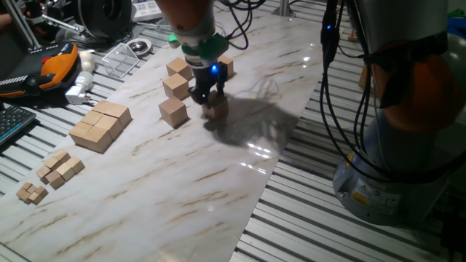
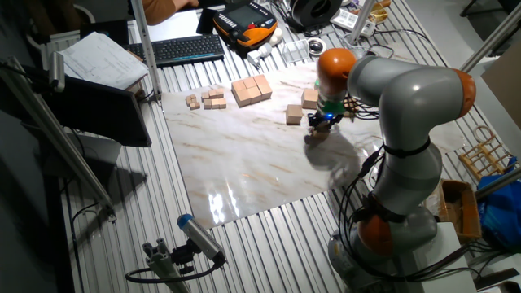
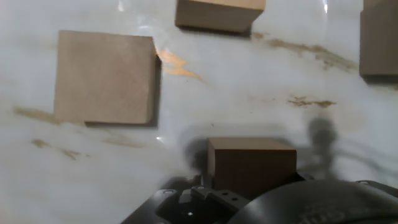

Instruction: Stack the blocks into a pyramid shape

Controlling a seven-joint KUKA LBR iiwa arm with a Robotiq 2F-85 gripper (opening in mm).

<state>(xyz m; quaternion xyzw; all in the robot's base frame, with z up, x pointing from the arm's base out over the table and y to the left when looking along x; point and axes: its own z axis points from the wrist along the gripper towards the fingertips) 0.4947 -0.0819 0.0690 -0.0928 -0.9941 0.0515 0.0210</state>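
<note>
Gripper (image 1: 209,98): low over the marble board (image 1: 218,175), fingers closed on one block (image 3: 251,165) at the board surface. Loose block (image 1: 173,113) just left of it. Further blocks (image 1: 176,86) behind, clustered near the board's far edge. Joined slab (image 1: 100,124) and tiny cubes (image 1: 60,168): left side, well apart.
</note>
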